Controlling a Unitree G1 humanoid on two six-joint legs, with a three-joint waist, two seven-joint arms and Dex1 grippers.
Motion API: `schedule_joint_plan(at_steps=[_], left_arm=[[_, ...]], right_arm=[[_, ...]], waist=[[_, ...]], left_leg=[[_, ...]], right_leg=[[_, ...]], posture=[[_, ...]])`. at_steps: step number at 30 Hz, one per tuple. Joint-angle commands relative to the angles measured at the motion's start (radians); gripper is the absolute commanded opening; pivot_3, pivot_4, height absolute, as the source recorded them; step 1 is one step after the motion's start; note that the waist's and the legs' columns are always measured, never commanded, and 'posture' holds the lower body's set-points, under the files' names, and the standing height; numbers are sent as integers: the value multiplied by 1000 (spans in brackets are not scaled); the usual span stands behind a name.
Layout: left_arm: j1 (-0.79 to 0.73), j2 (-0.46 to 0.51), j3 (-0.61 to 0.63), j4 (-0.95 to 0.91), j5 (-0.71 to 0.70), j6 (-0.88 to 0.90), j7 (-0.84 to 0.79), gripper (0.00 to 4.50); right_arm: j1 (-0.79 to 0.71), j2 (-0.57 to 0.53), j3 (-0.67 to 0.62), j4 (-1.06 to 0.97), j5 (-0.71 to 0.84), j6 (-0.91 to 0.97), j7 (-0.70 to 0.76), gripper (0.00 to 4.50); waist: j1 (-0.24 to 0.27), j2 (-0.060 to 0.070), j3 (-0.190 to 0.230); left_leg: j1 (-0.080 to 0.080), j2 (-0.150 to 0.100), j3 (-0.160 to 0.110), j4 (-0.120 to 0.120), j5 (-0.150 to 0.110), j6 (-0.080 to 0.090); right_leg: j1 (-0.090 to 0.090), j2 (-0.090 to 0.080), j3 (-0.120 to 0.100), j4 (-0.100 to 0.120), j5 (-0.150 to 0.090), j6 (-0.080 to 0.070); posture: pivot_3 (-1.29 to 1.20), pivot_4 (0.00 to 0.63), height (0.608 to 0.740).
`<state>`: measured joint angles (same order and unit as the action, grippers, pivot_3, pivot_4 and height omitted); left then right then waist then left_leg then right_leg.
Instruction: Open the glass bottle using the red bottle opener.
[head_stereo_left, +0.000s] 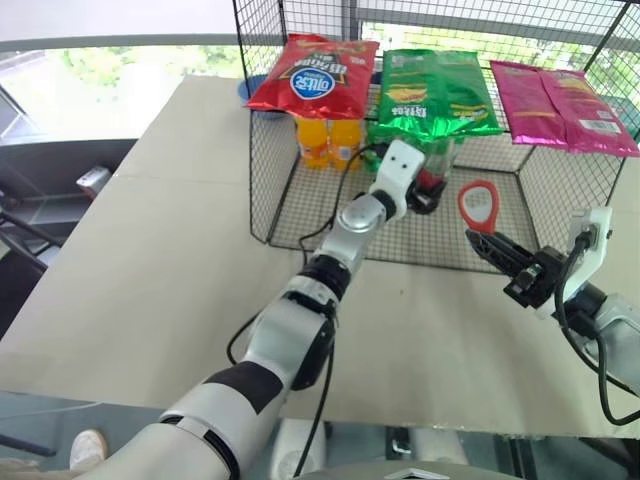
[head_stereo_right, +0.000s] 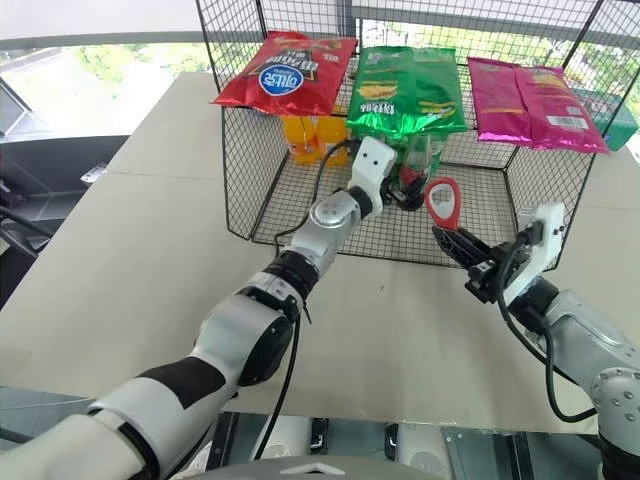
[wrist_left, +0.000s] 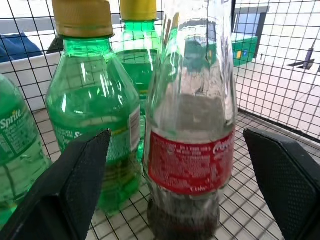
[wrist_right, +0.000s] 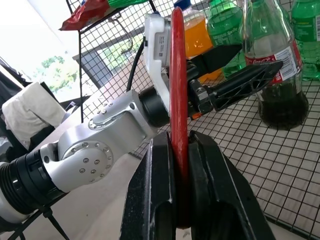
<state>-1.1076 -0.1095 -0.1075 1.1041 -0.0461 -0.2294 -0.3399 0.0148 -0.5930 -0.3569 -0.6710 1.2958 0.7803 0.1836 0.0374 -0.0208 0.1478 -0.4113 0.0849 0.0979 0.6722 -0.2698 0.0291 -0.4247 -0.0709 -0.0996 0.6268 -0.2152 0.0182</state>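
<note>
Reaching into the black wire-mesh rack (head_stereo_left: 300, 190) on the pale, matte worktop (head_stereo_left: 170, 260), our left gripper (wrist_left: 185, 165) has its jaws spread wide, one dimpled black rubber pad on each side of the glass bottle (wrist_left: 192, 125), neither pad touching it. That bottle stands upright on the rack's mesh floor. It is clear, smooth glass with a rounded body tapering to a narrow neck, a red paper label wraps its middle, and a shallow pool of dark liquid sits at its bottom. Its cap lies beyond what we can see.

Just beside it, toward the back of the rack, stand green plastic bottles (wrist_left: 92, 120) with ribbed yellow screw caps, their translucent walls glossy. Two orange drink bottles (head_stereo_left: 328, 142) stand farther along the rack floor.

Our right gripper (wrist_right: 179, 165) hangs over the worktop in front of the rack, well apart from the glass bottle. Its jaws are pressed together on the short handle of the red bottle opener (head_stereo_left: 479, 205), pinching it flat between them. The opener stands on end above the fingertips: a thin, flat red piece with an oval loop head and a whitish centre.

Across the top of the rack lie three crinkled foil bags: a red snack bag (head_stereo_left: 312, 75), a green bag (head_stereo_left: 438, 92) and a pink bag (head_stereo_left: 560, 105), all shiny.
</note>
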Motion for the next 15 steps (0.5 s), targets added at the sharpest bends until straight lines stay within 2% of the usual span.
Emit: schedule_joint_plan(at_steps=[1,15], left_arm=[[-51,-15,20,28,17,-37,22,4401],[-104,-35,54,97,40,-49,7,4401]], right_arm=[[1,-13,-2,-46,13,-25,-7,0],[19,6,31,-72,-7,-53,-29,0]], waist=[[0,0,0],[0,0,0]], left_leg=[[-1,0,0,0,0,0],[-1,0,-1,1,0,0]], right_leg=[[0,0,0,0,0,0],[-1,0,-1,0,0,0]], posture=[[0,150,740],[0,150,740]])
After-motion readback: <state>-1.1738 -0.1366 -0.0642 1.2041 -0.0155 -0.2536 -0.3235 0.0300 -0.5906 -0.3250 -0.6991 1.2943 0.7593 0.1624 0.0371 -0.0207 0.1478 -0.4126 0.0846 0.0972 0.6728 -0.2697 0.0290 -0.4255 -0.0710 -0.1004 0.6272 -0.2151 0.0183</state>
